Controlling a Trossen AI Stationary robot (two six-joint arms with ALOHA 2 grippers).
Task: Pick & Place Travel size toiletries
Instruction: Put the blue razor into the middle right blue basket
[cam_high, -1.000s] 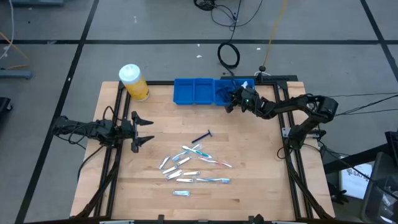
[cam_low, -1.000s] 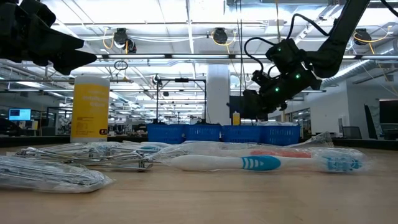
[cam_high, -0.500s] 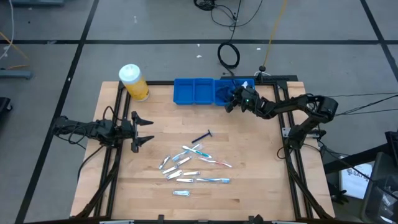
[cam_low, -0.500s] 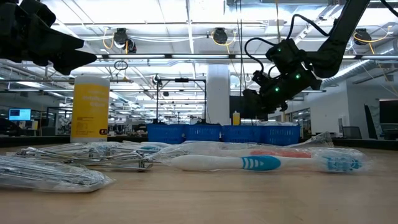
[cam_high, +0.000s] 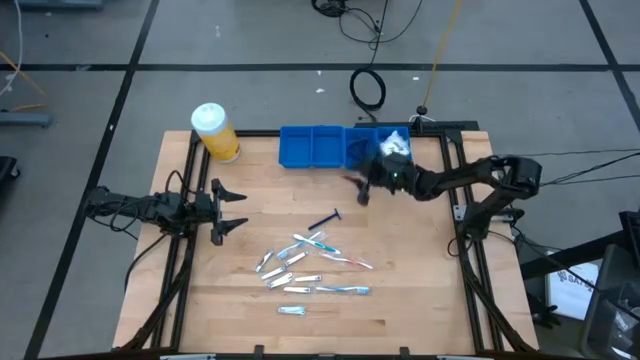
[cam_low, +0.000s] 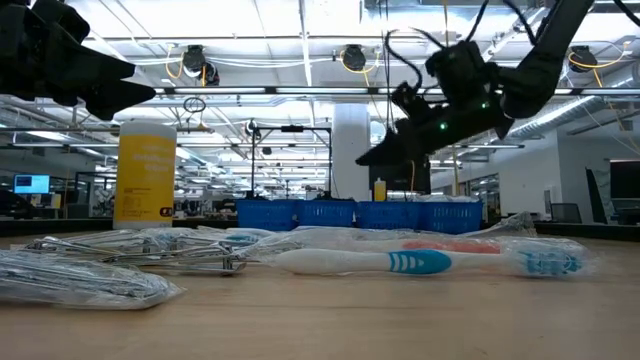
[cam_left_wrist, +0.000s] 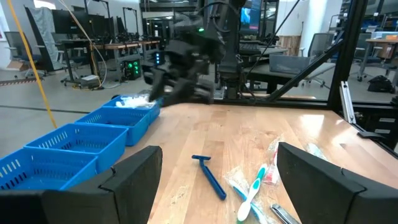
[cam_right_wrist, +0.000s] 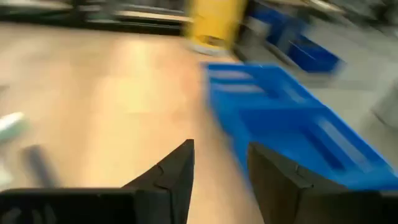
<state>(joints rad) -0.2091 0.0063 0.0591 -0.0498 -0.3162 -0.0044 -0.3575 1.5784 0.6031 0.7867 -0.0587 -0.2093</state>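
Note:
The toiletries lie loose on the wooden table: a dark blue razor and, nearer the front edge, a scatter of wrapped toothbrushes, packets and nail clippers. White wrapped packets lie in the right compartment of the blue tray. My right gripper is open and empty, above the table just in front of the tray and beyond the razor. My left gripper is open, at the table's left side.
A yellow jar with a white cap stands at the far left corner, beside the tray. The tray sits along the far edge. Bare wood stretches between the tray and the razor, and to the right of the scatter.
My right gripper has swung quickly from over the tray's third compartment from the left toward the table's near and left side, toward the razor, and shows blurred now. The white packets in the right compartment show now. The left arm and the things on the table have kept still.

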